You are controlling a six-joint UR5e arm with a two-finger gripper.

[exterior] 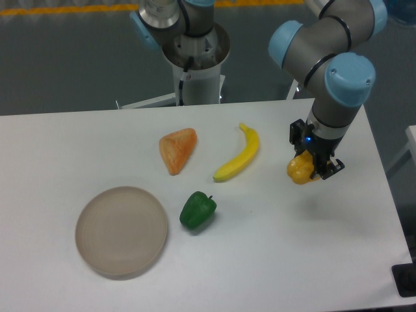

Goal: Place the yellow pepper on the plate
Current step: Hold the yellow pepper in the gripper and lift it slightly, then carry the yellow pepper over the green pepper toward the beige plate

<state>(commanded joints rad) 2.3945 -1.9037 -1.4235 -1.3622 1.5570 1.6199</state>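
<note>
the gripper [312,164] is clamped on the yellow pepper [299,170], whose orientation is hidden; the plate [121,231] sits well apart.

Yellow-orange pepper [299,170], beige-grey plate [121,231], green pepper [197,210], yellow banana [239,155], orange wedge [177,149], white table [58,149], grey-and-blue arm [335,49].

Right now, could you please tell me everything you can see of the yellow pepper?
The yellow pepper is a small, blocky, yellow-orange toy that looks like smooth plastic. It sits between the fingers of the gripper at the right of the table, partly hidden by them; its stem is not visible. It is lifted well clear of the table. It is far from the plate, which holds nothing.
</note>
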